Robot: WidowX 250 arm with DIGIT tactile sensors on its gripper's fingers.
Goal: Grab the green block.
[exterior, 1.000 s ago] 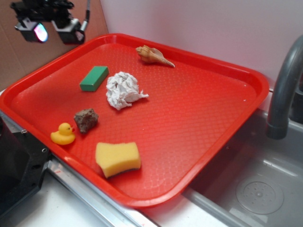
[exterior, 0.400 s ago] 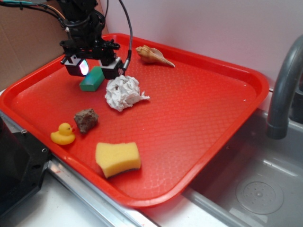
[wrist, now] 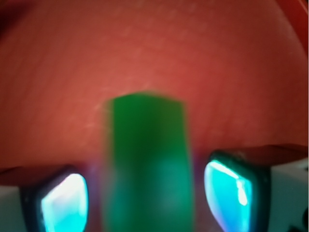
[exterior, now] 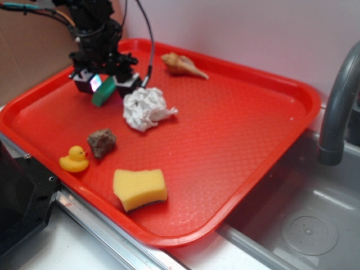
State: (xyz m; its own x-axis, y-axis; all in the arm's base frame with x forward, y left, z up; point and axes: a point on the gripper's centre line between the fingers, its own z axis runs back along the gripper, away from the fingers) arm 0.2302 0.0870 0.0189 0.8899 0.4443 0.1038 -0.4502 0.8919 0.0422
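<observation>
A WidowX claw (exterior: pixel 104 83) straddles the green block (exterior: pixel 103 95) at the back-left of a red tray (exterior: pixel 236 146), just beside a crumpled paper ball (exterior: pixel 146 108). In the blurred wrist view the claw is open, a gap showing either side of the block (wrist: pixel 147 159), apparently centred between the pads (wrist: pixel 227 188). A clean grab means closing squarely across the short sides before lifting.
</observation>
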